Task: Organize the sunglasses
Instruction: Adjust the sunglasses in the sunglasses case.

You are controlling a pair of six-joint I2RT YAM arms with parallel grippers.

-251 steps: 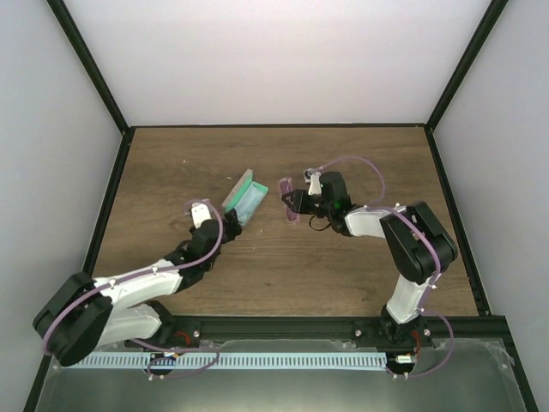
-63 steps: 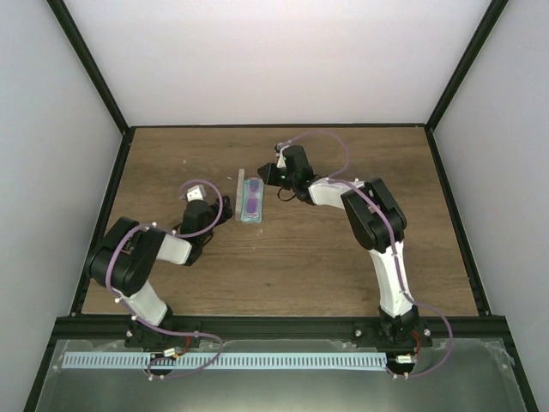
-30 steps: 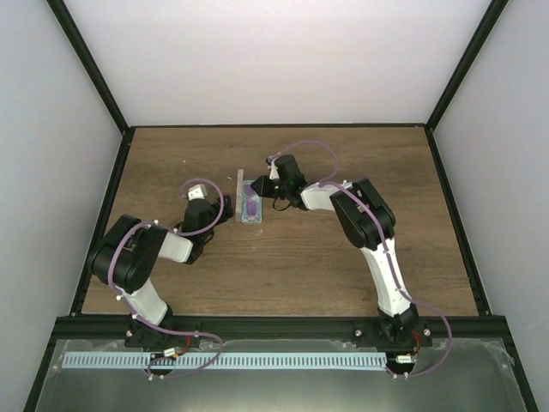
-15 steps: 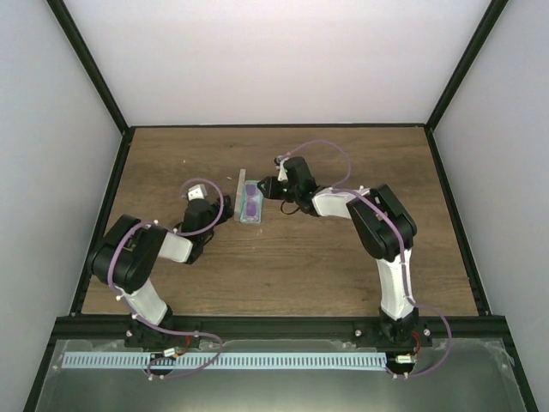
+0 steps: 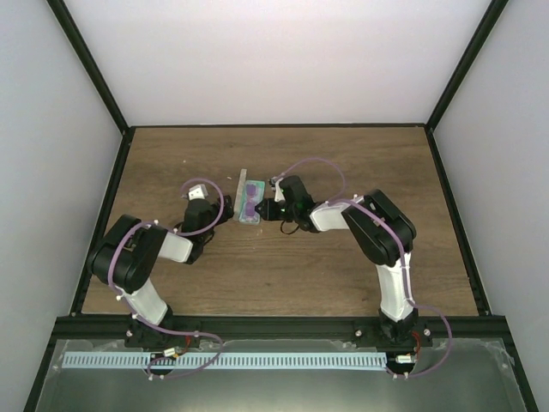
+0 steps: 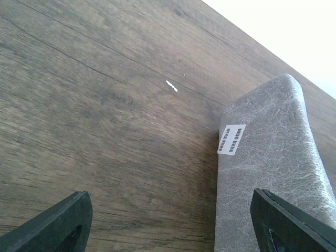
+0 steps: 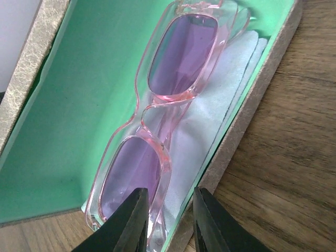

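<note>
The sunglasses point(image 7: 168, 105) have pink frames and purple-tinted lenses. They lie on a light blue cloth point(image 7: 210, 110) inside the open grey case point(image 7: 247, 126), which has a green lining. In the top view the sunglasses point(image 5: 251, 196) show in the case point(image 5: 249, 218) at mid-table. My right gripper point(image 7: 170, 191) hovers over the near lens and the case rim, jaws slightly open with nothing clamped; it point(image 5: 267, 210) sits at the case's right side. My left gripper point(image 6: 170, 193) is wide open and low over the wood, its right finger by the grey back of the case lid point(image 6: 268, 173).
A white label point(image 6: 231, 139) is stuck on the lid's grey back. A small white fleck point(image 6: 171, 85) lies on the wood beyond it. Dark frame posts and white walls bound the wooden table point(image 5: 343, 275) on three sides.
My right gripper has moved from the far end of the case toward its near end. The sunglasses, the case and the left arm have stayed in place.
</note>
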